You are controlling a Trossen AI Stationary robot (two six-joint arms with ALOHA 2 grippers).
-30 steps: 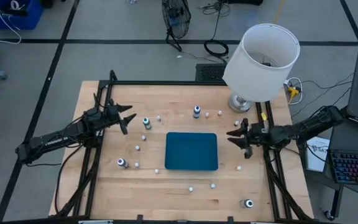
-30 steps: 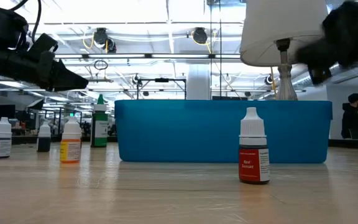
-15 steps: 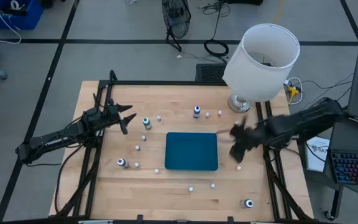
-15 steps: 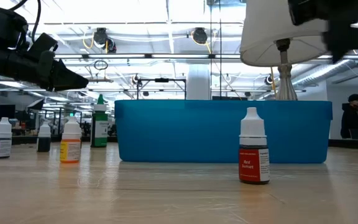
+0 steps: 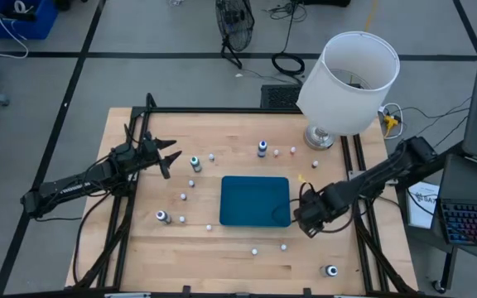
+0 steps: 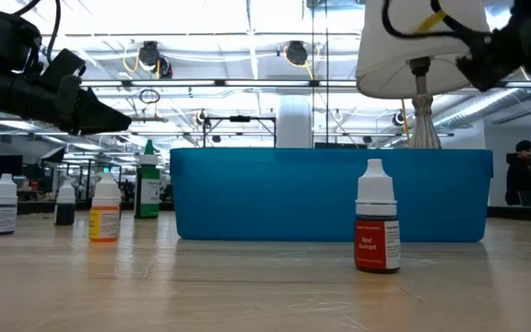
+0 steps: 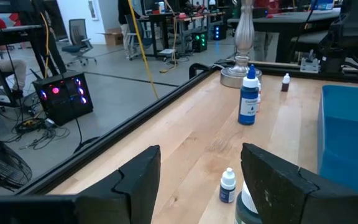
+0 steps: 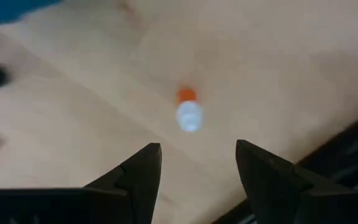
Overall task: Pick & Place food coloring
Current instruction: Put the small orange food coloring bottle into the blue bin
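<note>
Food coloring bottles stand scattered on the wooden table around a teal tray (image 5: 255, 201). A blue one (image 5: 262, 149) stands far of the tray, a green-capped one (image 5: 195, 163) to its left, a dark one (image 5: 162, 217) near left, and one (image 5: 331, 271) near right. My right gripper (image 5: 307, 219) points down beside the tray's right edge, open. It hovers above a small white-capped, orange-bodied bottle (image 8: 188, 116) that stands upright on the wood, clear of the fingers. My left gripper (image 5: 171, 157) waits open at the table's left, near the green-capped bottle.
A lamp with a white shade (image 5: 350, 83) stands at the far right corner, its base (image 7: 238, 76) on the wood. Black rails (image 5: 356, 232) run along the table's left and right sides. Several tiny white-capped bottles dot the wood near the tray, one (image 5: 255, 249) toward the near edge.
My right gripper has swung from the table's right rail toward the tray and the near edge. It has tipped from level to pointing straight down, and it has rolled. It now stands over a small bottle right of the tray. No bottle has moved.
</note>
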